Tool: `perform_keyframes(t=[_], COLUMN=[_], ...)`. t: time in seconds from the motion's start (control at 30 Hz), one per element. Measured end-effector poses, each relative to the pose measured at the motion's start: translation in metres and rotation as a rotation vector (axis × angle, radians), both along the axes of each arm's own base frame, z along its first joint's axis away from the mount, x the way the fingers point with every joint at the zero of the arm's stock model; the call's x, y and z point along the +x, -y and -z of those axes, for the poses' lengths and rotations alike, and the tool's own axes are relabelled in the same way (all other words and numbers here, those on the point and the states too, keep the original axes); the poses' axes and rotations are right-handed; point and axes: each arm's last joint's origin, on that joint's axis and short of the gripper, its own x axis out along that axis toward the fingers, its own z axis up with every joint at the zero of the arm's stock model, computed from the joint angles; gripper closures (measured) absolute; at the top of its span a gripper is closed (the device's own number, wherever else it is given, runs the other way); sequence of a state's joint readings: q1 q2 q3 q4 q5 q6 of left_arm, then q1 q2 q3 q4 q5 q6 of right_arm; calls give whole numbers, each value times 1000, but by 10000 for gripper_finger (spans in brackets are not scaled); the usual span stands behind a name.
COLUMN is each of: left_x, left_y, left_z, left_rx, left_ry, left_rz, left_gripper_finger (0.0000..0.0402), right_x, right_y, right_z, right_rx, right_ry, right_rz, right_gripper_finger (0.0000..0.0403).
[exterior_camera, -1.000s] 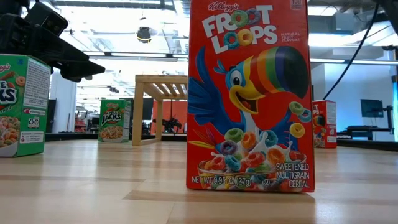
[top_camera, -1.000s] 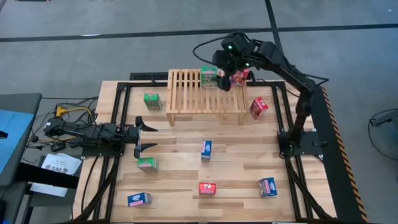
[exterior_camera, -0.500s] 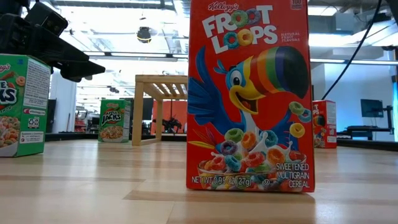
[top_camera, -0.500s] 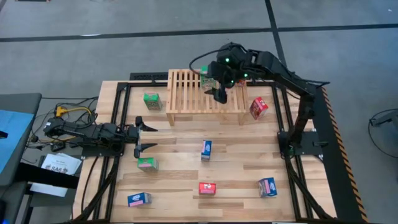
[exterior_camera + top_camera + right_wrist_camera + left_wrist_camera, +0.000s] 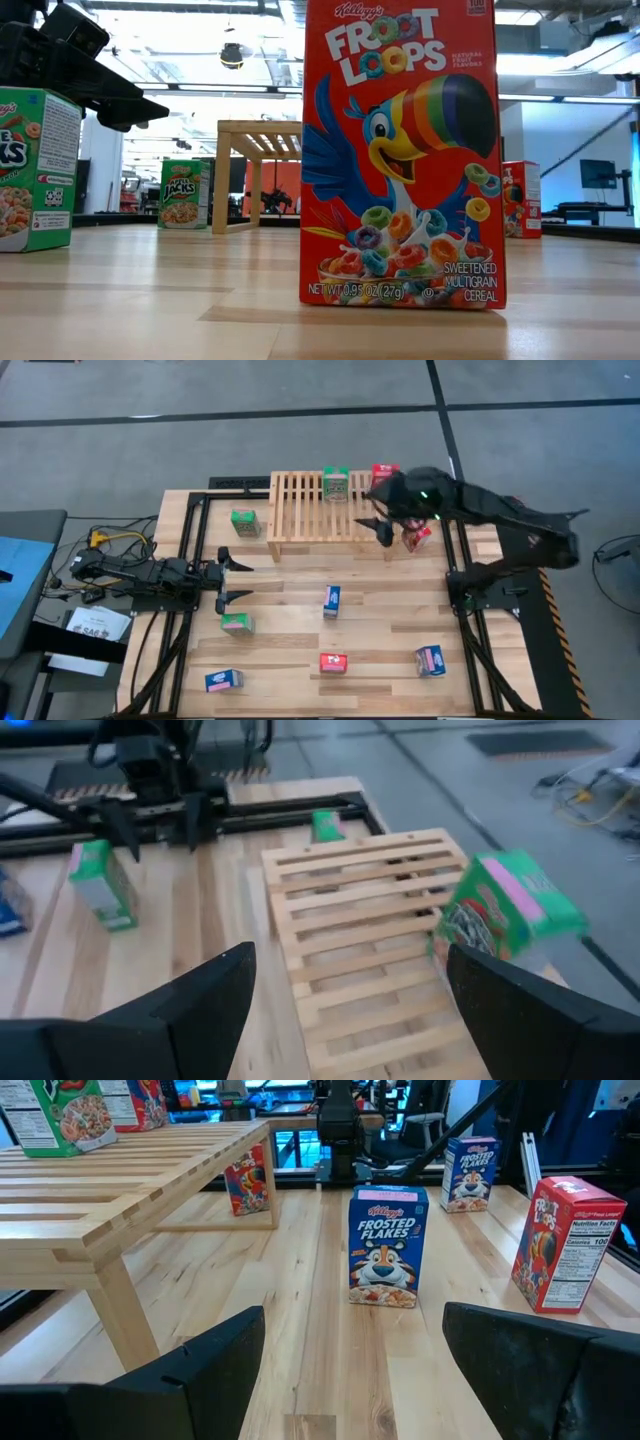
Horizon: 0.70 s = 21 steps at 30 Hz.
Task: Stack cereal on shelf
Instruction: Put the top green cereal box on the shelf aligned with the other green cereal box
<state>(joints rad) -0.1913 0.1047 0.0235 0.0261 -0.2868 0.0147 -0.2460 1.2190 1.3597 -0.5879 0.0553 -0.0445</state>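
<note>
Seven small printed cardboard cereal boxes sit on the table; nearest the front I see blue one (image 5: 333, 662). Two, green box (image 5: 336, 484) and red box (image 5: 384, 473), stand on low slatted light-wood shelf (image 5: 300, 510). Right gripper (image 5: 382, 528), jaws wide and empty, hangs by the shelf's front right corner. Left gripper (image 5: 228, 580) waits, jaws open. Next, I'd say: grab tilted red box (image 5: 417, 536).

Light wooden plank worktop (image 5: 290, 610) sits on a black metal frame (image 5: 527, 600). Grey floor (image 5: 150, 450) around it, crossed by dark lines. Beside the worktop's left edge: yellow-and-black cable bundle (image 5: 105, 540), white printed paper sheet (image 5: 97, 627), blue flat panel (image 5: 15, 585) on a dark side surface.
</note>
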Motion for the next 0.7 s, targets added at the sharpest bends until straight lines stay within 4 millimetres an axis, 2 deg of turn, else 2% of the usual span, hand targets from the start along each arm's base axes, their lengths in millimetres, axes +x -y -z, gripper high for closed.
perform_keyframes(t=[0.17,0.37,0.57,0.7], left_x=[0,0,0,0], left_y=[0,0,0,0], left_z=[0,0,0,0], left_rx=[0,0,0,0], left_ry=[0,0,0,0], left_rz=[0,0,0,0], left_gripper_finger=[104,104,104,104], right_x=[-27,-53,-71,-79], right_y=[-27,-54,-69,-74], right_z=[35,87,133,157], right_rx=[1,-33,5,52], right_ry=[141,293,416,432], right_rz=[26,35,-24,-46], right_gripper_finger=[49,49,49,49])
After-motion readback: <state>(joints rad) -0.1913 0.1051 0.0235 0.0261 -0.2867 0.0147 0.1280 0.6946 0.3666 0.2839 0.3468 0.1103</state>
